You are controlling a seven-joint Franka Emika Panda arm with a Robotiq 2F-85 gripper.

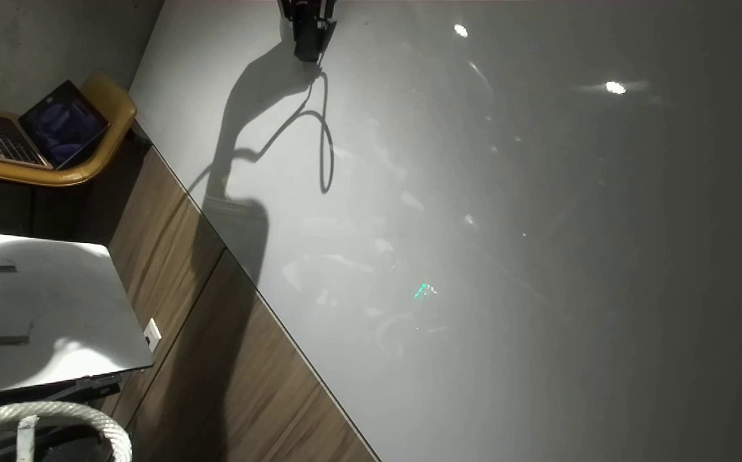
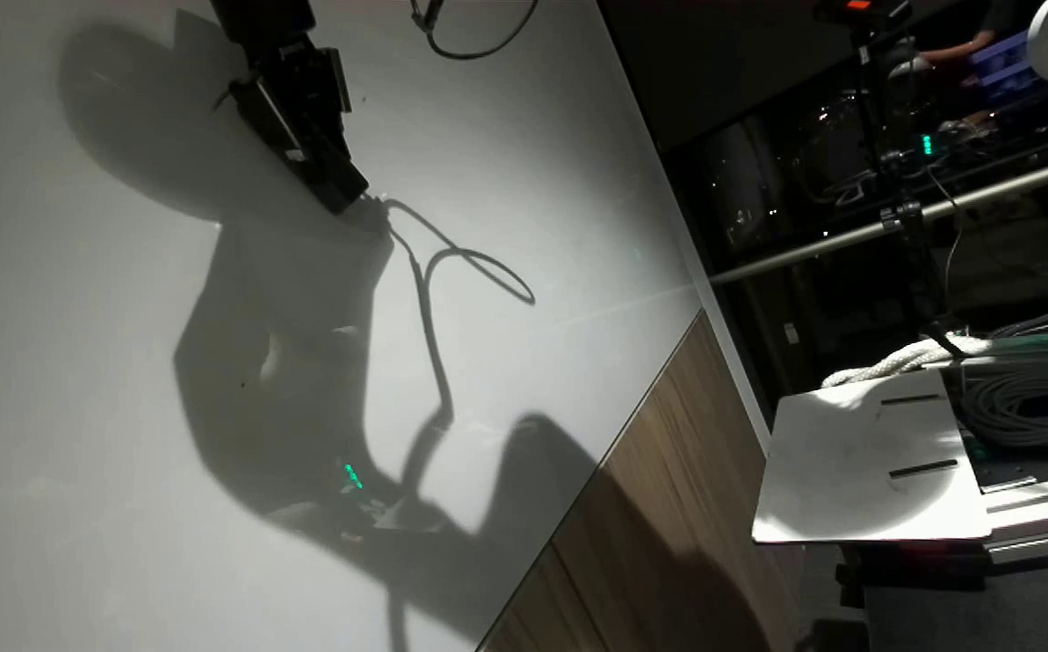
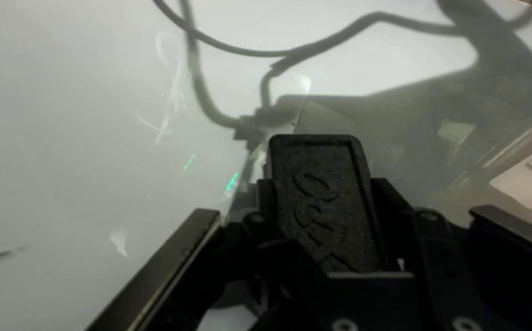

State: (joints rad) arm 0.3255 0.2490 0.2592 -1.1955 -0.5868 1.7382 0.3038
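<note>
My gripper (image 3: 323, 197) is shut on a dark block (image 3: 325, 170) with raised lettering, which looks like a whiteboard eraser. The block stands out lengthwise between the two fingers. A glossy white surface (image 3: 86, 115) lies beyond its tip, with faint white smudges and a small dark mark (image 3: 1, 254). In both exterior views the gripper (image 1: 311, 32) (image 2: 306, 136) enters from the top, close to this white surface (image 1: 505, 289) (image 2: 80, 407). The block's dark end (image 2: 342, 186) is near the point where its shadow starts. I cannot tell whether it touches the surface.
Wood panelling (image 1: 274, 366) (image 2: 650, 471) borders the white surface. A laptop (image 1: 63, 125) rests on a yellow chair (image 1: 88, 173). A white plate (image 1: 43, 301) (image 2: 859, 471) stands on a cart near a thick white rope (image 1: 82, 410). Coiled cable (image 2: 1022, 407) lies beside the plate.
</note>
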